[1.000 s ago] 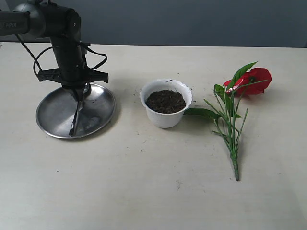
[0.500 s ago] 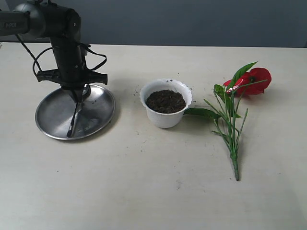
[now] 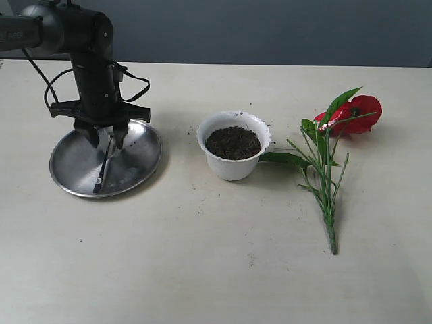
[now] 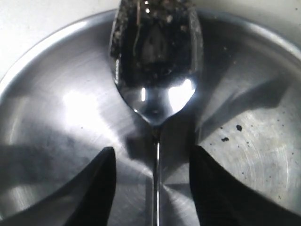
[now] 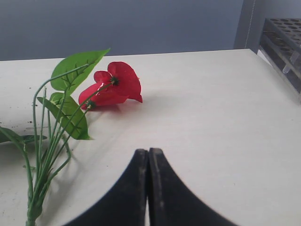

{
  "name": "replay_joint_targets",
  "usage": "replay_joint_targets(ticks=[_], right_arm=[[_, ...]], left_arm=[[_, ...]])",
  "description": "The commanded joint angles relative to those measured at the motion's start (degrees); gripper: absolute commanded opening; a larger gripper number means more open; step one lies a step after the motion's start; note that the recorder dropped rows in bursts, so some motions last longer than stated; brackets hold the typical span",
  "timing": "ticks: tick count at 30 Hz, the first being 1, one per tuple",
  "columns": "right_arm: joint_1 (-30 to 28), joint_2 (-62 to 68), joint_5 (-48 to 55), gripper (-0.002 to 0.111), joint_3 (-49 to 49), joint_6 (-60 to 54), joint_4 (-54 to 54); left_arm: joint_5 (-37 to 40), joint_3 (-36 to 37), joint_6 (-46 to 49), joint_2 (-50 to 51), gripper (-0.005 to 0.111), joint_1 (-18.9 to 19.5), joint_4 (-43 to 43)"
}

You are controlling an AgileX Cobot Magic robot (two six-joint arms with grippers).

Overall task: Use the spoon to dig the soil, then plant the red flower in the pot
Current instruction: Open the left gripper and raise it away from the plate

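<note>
The steel spoon (image 3: pixel 102 169) lies in the round steel plate (image 3: pixel 143 158), its bowl (image 4: pixel 155 70) dusted with dark crumbs. My left gripper (image 3: pixel 104 143) hangs open just above the spoon's handle, and its fingers (image 4: pixel 101 188) stand either side of the handle without touching it. The white scalloped pot (image 3: pixel 233 167) stands mid-table, filled with dark soil (image 3: pixel 233 142). The red flower (image 3: pixel 358 113) lies flat on the table right of the pot, stem toward the front. My right gripper (image 5: pixel 148 151) is shut and empty, held back toward the front, well away from the bloom (image 5: pixel 115 84). It does not show in the exterior view.
A few soil crumbs dot the plate (image 4: pixel 230 134) and the table round the pot. A dark rack (image 5: pixel 282 37) stands at the table's edge in the right wrist view.
My left gripper has opened and let go of the spoon, which now rests in the plate. Pot and flower have not moved.
</note>
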Motion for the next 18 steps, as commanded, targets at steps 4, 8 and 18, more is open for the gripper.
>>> replay_joint_targets(ticks=[4, 8, 18], right_arm=[[-0.34, -0.17, -0.42, -0.001, 0.12, -0.33, 0.17], [-0.34, -0.17, -0.42, -0.001, 0.12, -0.33, 0.17], [-0.34, -0.17, -0.42, -0.001, 0.12, -0.33, 0.17]], left_arm=[[0.79, -0.18, -0.41, -4.86, 0.046, 0.10, 1.25], [-0.36, 0.02, -0.53, -11.83, 0.009, -0.01, 1.89], [-3.61, 0.02, -2.42, -24.65, 0.000, -0.19, 9.76]])
